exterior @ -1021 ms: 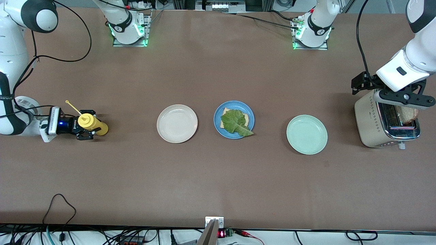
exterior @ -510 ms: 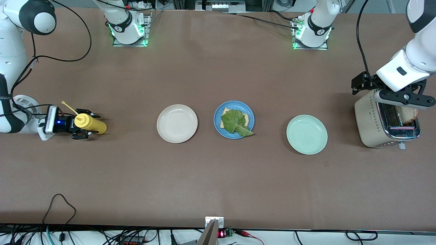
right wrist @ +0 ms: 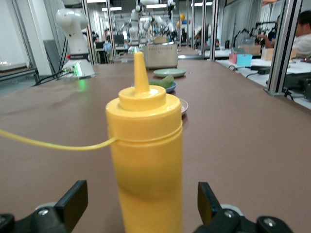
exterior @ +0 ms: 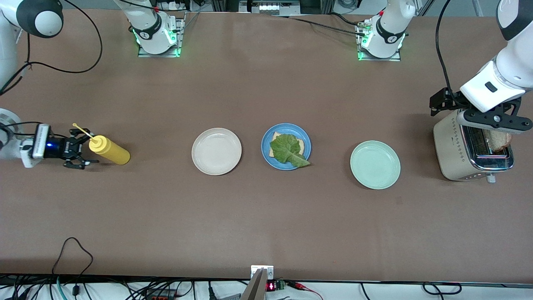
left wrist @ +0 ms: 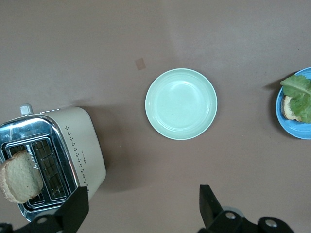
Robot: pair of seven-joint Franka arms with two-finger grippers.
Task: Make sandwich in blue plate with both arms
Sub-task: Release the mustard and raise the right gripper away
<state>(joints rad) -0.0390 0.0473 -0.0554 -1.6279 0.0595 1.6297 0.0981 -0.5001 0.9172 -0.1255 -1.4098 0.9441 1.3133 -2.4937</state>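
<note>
The blue plate (exterior: 265, 146) sits mid-table with one bread slice (exterior: 275, 136) and a green lettuce leaf (exterior: 287, 150) on top of it. A second bread slice (exterior: 499, 140) sticks up from a slot of the cream toaster (exterior: 452, 146) at the left arm's end. My left gripper (exterior: 493, 125) hangs open over the toaster, nothing between its fingers (left wrist: 75, 208). At the right arm's end, my right gripper (exterior: 83, 148) is open and just clear of the upright yellow sauce bottle (exterior: 110, 152), which fills the right wrist view (right wrist: 146, 160).
A cream-white plate (exterior: 216, 151) lies beside the blue plate toward the right arm's end. A mint-green plate (exterior: 374, 164) lies between the blue plate and the toaster. Cables hang along the table edge nearest the front camera.
My right gripper opened, let go of the yellow bottle and drew back toward the right arm's end. The bottle stays standing. The left arm has not moved.
</note>
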